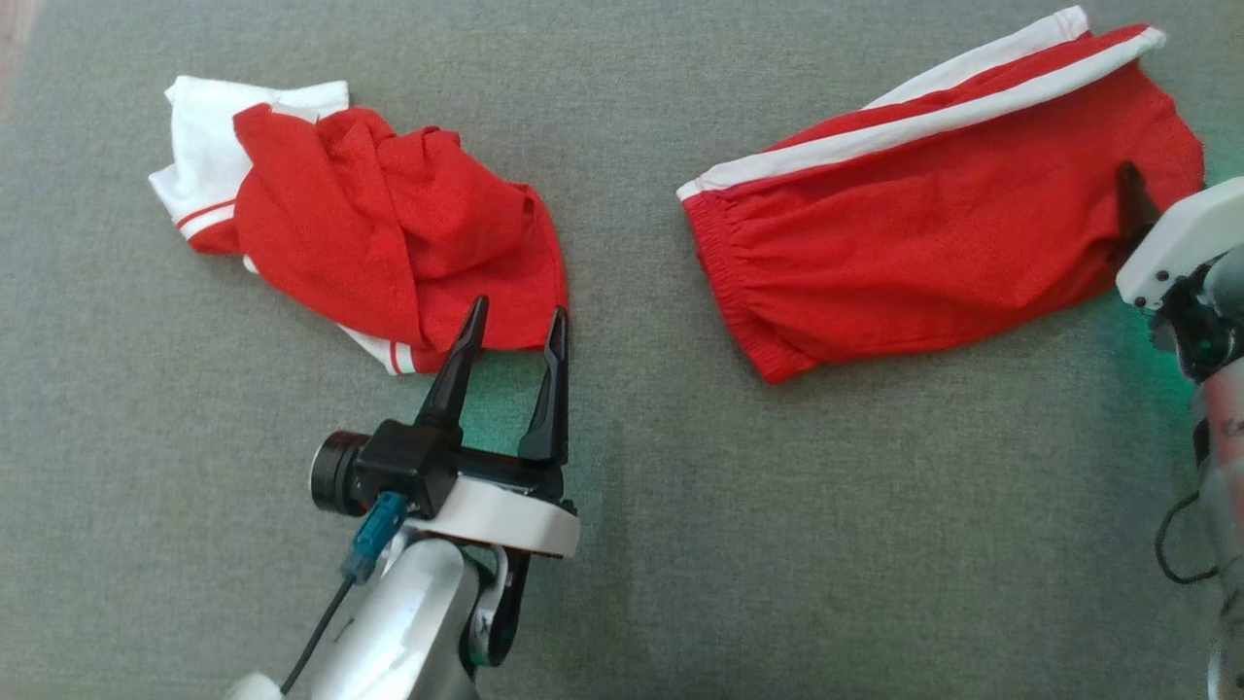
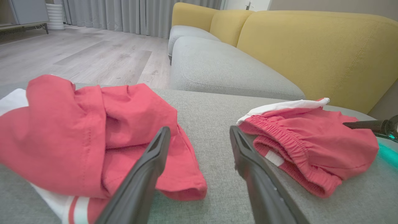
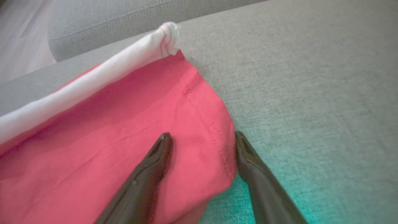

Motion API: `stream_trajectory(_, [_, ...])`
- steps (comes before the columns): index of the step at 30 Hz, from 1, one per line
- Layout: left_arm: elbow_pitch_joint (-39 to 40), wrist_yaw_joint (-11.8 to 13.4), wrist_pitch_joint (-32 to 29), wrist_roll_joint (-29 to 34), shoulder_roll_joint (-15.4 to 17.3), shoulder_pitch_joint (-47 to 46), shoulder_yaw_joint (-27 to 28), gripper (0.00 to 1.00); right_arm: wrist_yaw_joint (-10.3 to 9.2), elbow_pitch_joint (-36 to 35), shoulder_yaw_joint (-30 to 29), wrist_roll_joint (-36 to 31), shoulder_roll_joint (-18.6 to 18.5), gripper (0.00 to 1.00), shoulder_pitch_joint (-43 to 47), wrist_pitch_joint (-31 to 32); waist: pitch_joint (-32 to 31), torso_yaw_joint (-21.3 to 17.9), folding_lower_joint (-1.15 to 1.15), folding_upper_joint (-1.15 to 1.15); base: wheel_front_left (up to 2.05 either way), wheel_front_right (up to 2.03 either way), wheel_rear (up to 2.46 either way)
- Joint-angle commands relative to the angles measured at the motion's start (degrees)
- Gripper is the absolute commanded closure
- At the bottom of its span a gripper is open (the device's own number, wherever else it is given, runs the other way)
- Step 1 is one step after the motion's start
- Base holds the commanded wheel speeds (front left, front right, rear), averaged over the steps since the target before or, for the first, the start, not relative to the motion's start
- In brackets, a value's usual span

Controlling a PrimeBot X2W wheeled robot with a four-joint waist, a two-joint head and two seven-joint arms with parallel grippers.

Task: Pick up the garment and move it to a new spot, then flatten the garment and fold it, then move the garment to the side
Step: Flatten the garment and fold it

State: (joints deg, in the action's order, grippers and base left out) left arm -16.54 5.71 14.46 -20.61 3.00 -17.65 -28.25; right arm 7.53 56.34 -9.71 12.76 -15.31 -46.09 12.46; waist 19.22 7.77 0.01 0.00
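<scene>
A grey fabric surface fills the foreground, and beyond it the left wrist view shows a sofa with grey seats and yellow backs, a pale wood floor and grey curtains. Two garments lie well apart on the surface. A crumpled red-and-white top is on the robot's left, and red shorts with white side stripes and a gathered waistband lie fairly flat on its right. The left end effector is spread wide and grips nothing, its fingertips at the near edge of the top. The right end effector is also wide open and grips nothing. It straddles the stitched hem of the shorts, one finger over the red cloth and the other over the grey fabric just beside it (a green glow tints the surface there). A small dark mark on the left arm is too small to read.
</scene>
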Motion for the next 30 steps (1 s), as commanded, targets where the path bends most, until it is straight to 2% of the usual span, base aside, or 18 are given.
stream_trajectory(1, [1.6, 0.2, 0.5, 0.5, 0.0, -1.7, 1.1, 0.00, -0.04, 0.0, 3.1, 1.3, -0.9, 0.00, -2.4, 0.8, 0.4, 0.3, -0.01, 0.00, 0.00, 0.00, 0.00])
stream_trajectory(9, [1.7, 0.4, 0.5, 0.4, -0.1, -2.3, 0.9, 0.00, -0.04, 2.3, 12.2, 5.2, -2.1, 0.00, -2.9, 2.4, 1.1, 0.6, -0.01, 0.00, 0.00, 0.00, 0.00])
stream_trajectory(10, [1.7, 0.5, 0.5, 0.4, -0.1, -2.3, 0.9, 0.00, -0.04, 2.5, 13.2, 6.0, -2.3, 0.12, -2.9, 2.5, 1.1, 0.6, -0.01, 0.00, 0.00, 0.00, 0.00])
stream_trajectory(11, [1.6, 0.6, 0.5, 0.4, -0.1, -2.4, 0.9, 0.00, -0.04, 2.6, 14.1, 6.7, -2.6, 0.81, -2.9, 2.6, 1.1, 0.5, -0.01, 0.00, 0.00, 0.00, 0.00])
stream_trajectory(12, [1.6, 0.6, 0.5, 0.4, -0.1, -2.4, 0.9, 0.00, -0.04, 2.6, 14.8, 7.5, -3.0, 1.00, -2.9, 2.3, 1.1, 0.5, -0.01, 0.00, 0.00, 0.00, 0.00])
stream_trajectory(22, [1.3, 0.7, 0.5, -0.1, -0.1, -1.5, 2.0, 0.00, -0.04, 2.9, 16.8, 14.1, -8.8, 1.00, -1.1, -4.3, -2.0, -1.9, -0.01, 0.00, 0.00, 0.00, 0.00])
stream_trajectory(30, [1.2, 0.4, 0.5, -0.4, -0.1, 0.1, 2.6, 0.00, -0.04, 6.6, 13.2, 18.1, -14.1, 1.00, 3.0, -8.5, -5.2, -3.9, -0.01, 0.00, 0.00, 0.00, 0.00])
